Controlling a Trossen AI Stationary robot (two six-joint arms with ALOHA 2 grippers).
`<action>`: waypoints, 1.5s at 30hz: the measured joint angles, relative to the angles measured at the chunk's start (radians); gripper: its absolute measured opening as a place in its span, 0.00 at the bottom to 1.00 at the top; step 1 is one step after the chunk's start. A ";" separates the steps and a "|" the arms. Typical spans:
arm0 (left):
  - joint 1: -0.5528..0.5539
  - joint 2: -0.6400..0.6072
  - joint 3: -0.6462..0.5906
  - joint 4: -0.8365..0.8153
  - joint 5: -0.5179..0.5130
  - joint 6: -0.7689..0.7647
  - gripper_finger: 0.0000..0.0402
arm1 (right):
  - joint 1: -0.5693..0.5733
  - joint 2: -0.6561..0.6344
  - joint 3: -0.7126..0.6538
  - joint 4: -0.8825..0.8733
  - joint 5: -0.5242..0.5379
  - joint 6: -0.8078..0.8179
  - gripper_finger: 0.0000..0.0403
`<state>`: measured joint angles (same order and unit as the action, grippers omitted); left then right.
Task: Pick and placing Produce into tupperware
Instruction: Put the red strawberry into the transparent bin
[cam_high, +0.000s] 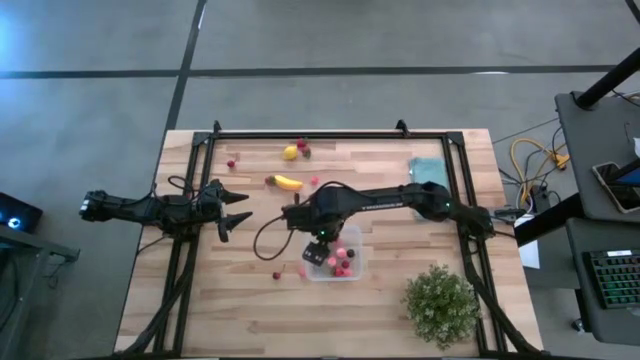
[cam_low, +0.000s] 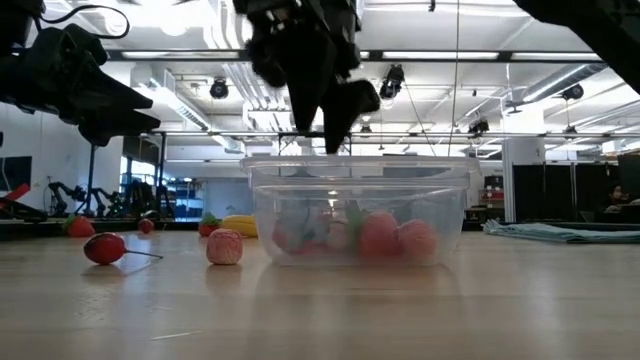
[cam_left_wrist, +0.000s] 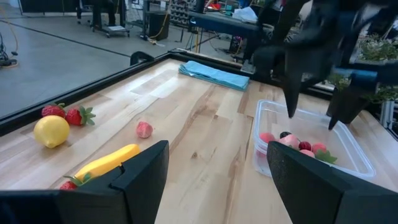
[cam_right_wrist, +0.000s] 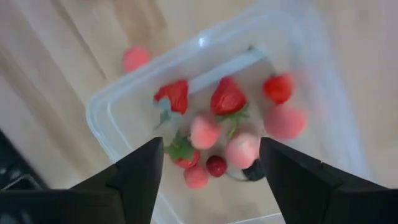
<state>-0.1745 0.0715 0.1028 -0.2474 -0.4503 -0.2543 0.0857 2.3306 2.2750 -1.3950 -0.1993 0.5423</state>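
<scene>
The clear tupperware (cam_high: 350, 272) stands on the table's near middle and holds several red and pink berries (cam_right_wrist: 227, 96). My right gripper (cam_right_wrist: 211, 168) hangs open just above its left part, fingers pointing down, with nothing between them; the low view shows the right gripper (cam_low: 325, 125) over the rim. More produce lies on the wood: a lemon (cam_high: 290, 152), strawberries (cam_left_wrist: 65, 114), a banana (cam_high: 288, 182), a pink berry (cam_left_wrist: 144, 129), and two pieces (cam_low: 225, 246) left of the tupperware. My left gripper (cam_high: 235, 205) waits open above the table's left side.
A folded teal cloth (cam_high: 428, 170) lies at the far right. A bushy green potted plant (cam_high: 440, 305) stands at the near right corner. A black frame (cam_high: 330, 134) runs along the table's far edge and sides. Bare wood lies near the front edge.
</scene>
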 joint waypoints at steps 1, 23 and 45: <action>0.000 0.000 0.000 0.000 0.000 0.000 0.64 | 0.005 -0.017 0.005 0.003 0.039 0.001 0.64; 0.000 -0.002 0.000 0.090 -0.054 -0.093 0.64 | 0.284 -0.566 -0.044 0.355 0.528 0.090 0.63; 0.002 0.091 0.070 0.122 0.040 -0.058 0.64 | 0.027 -1.383 -1.400 1.391 0.235 0.036 0.62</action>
<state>-0.1722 0.1620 0.1728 -0.1252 -0.4106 -0.3125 0.1131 0.9476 0.8752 -0.0038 0.0357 0.5783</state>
